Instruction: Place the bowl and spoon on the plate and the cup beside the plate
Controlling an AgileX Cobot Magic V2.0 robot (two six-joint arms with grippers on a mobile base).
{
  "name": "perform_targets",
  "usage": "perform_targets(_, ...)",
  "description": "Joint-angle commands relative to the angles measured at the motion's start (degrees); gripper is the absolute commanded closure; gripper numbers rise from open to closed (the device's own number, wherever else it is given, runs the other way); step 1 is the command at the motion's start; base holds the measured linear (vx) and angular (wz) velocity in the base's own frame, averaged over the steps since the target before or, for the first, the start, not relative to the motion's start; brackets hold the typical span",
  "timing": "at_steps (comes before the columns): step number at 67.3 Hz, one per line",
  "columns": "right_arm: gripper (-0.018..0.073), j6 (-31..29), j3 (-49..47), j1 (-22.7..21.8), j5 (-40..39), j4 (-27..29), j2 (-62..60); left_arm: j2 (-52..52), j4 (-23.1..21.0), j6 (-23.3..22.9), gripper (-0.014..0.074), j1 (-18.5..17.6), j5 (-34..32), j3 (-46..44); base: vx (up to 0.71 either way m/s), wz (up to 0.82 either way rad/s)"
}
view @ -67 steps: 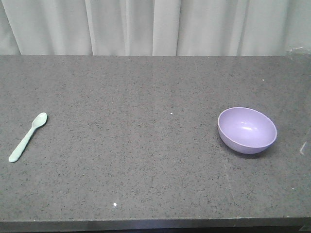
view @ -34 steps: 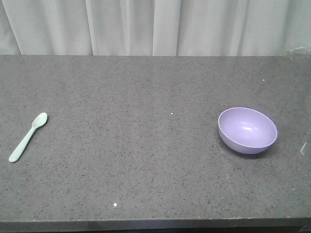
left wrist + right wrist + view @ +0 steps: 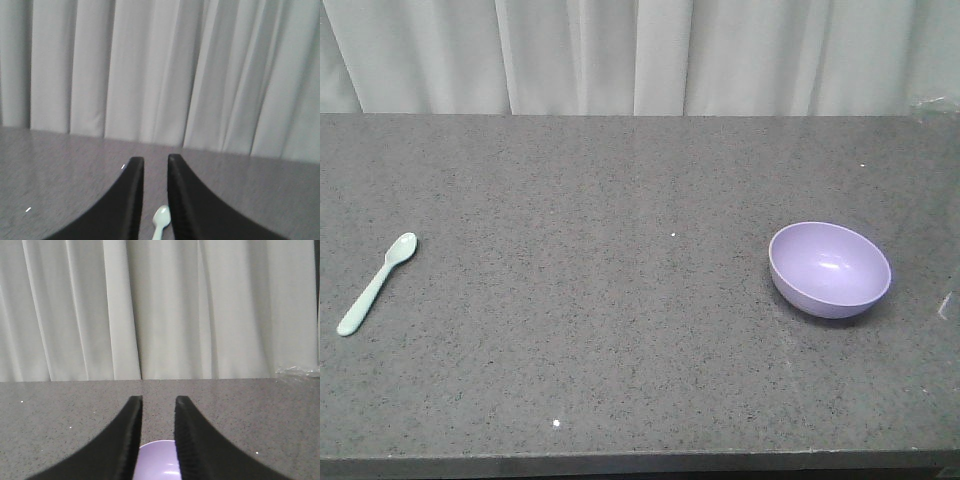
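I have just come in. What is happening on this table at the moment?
Nothing is held yet. The spoon lies at the left of the table and the bowl stands far from it at the right. The left gripper hovers over the spoon and the right gripper over the bowl. Each shows a gap between its fingers with nothing in it. No plate or cup is in view.

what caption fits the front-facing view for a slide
Mint-green spoon at left and lavender bowl at right on a grey speckled countertop
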Motion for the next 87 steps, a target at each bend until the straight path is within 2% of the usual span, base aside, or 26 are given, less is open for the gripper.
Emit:
perform_targets(1, 0.0206, -1.62, -3.88, 0.12, -4.05, 2.81, 5.74, 9.00, -0.81, 6.40, 0.0350, -0.53, 8.53, -8.42, 0.00, 0.00)
perform_targets(5, 0.0073, -1.62, -3.81, 0.12, -7.63, 5.37, 8.69, 14.65, -2.12, 9.99, 0.0254, -0.53, 15.09, -13.49, 0.00, 0.00)
perform_targets(10, -0.0041, -1.73, -3.74, 0.12, -9.08, 5.58, 11.06, 20.66, -3.52, 12.87, 0.0165, -0.53, 21.60, -18.16, 0.00, 0.00)
perform_targets(17, -0.0108, -1.78, -3.74, 0.12, -9.08, 5.58, 12.90, 27.61, -5.23, 14.58, 0.0094, -0.53, 26.94, -23.73, 0.00, 0.00)
perform_targets(25, -0.0102, -1.86, -3.74, 0.12, -9.01, 5.58, 13.41, 34.23, -6.29, 14.84, 0.0084, -0.53, 30.17, -29.22, 0.00, 0.00)
perform_targets(33, -0.0077, -1.86, -3.74, 0.12, -8.76, 5.58, 13.41, 41.70, -7.64, 17.00, 0.0084, -0.53, 32.07, -35.36, 0.00, 0.00)
perform_targets(43, -0.0048, -1.91, -3.74, 0.12, -7.22, 5.58, 13.41, 51.50, -11.23, 20.31, 0.0084, -0.53, 38.06, -43.07, 0.00, 0.00)
perform_targets(53, -0.0038, -1.91, -3.74, 0.12, -5.98, 5.58, 13.41, 60.15, -10.85, 20.59, 0.0084, -0.53, 41.75, -48.91, 0.00, 0.00)
perform_targets(71, -0.0035, -1.91, -3.74, 0.12, -4.19, 5.58, 13.41, 71.44, -10.08, 21.06, 0.0084, -0.33, 41.25, -51.53, 0.00, 0.00)
perform_targets(87, -0.0035, -1.97, -3.74, 0.12, -3.90, 5.53, 13.41, 79.01, -9.19, 21.95, 0.0092, -0.25, 37.00, -51.53, 0.00, 0.00)
